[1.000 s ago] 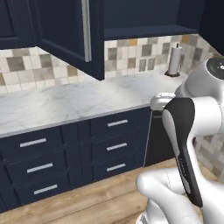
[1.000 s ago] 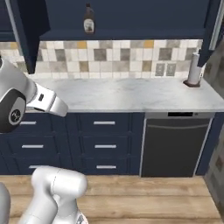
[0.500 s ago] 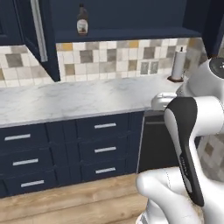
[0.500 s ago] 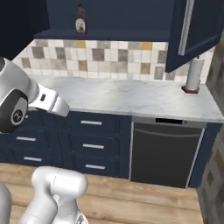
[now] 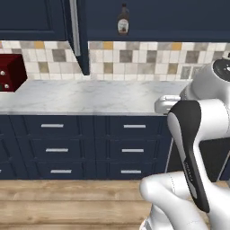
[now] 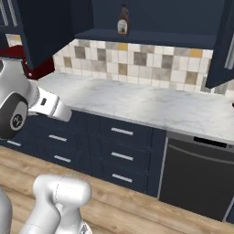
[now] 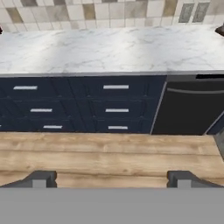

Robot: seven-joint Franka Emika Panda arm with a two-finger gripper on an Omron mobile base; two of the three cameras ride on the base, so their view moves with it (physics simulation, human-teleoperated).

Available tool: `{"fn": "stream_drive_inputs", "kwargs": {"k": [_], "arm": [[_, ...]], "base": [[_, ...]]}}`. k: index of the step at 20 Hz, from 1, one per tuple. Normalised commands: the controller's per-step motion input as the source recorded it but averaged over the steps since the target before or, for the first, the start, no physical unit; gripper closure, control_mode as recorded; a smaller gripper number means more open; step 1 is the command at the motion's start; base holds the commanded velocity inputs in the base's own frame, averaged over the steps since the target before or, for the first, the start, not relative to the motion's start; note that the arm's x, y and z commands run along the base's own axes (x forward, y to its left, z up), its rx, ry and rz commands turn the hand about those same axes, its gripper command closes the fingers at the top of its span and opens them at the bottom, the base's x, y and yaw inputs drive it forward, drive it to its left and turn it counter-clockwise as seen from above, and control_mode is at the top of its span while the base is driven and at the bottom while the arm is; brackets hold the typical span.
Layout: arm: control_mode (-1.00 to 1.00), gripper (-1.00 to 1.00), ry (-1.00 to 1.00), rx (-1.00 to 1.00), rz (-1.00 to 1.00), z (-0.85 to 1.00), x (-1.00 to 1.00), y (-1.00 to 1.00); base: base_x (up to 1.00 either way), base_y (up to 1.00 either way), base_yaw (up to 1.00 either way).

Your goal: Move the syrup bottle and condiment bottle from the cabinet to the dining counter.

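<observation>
The syrup bottle (image 5: 122, 20), dark brown with a pale label, stands upright on the shelf of the open navy cabinet (image 5: 148, 18); the right base view shows the syrup bottle (image 6: 122, 20) high above the worktop. One cabinet door (image 5: 76, 33) with a long silver handle hangs open left of it. My gripper (image 7: 111, 180) is open and holds nothing. It is far below the bottle and faces the drawers and the wooden floor. Its fingertips (image 7: 41, 178) stand wide apart. The condiment bottle and the dining counter are out of view.
A marble worktop (image 5: 90, 96) backed by a tiled wall runs under the cabinet, over navy drawers (image 5: 94, 148). A black dishwasher (image 6: 201, 176) sits to the right. A dark red box (image 5: 10, 72) stands at the worktop's left end. A second open door (image 6: 223, 45) hangs right.
The whole picture has shifted: the base has moved, and the open cabinet with the syrup bottle now sits near the middle of both base views. The gripper stays open.
</observation>
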Motion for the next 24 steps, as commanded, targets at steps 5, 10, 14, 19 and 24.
{"fn": "stream_drive_inputs", "kwargs": {"k": [5, 10, 14, 19, 24], "arm": [[1.00, -1.00, 0.00, 0.00, 0.00, 0.00, 0.00, 0.00], [1.00, -1.00, 0.00, 0.00, 0.00, 0.00, 0.00, 0.00], [1.00, -1.00, 0.00, 0.00, 0.00, 0.00, 0.00, 0.00], [1.00, -1.00, 0.00, 0.00, 0.00, 0.00, 0.00, 0.00], [1.00, -1.00, 0.00, 0.00, 0.00, 0.00, 0.00, 0.00]], "base": [[0.03, -0.44, 0.19], [0.13, -0.37, 0.07], [0.38, -0.29, 0.02], [0.58, -0.35, 0.02], [0.57, -0.40, 0.03]]}}
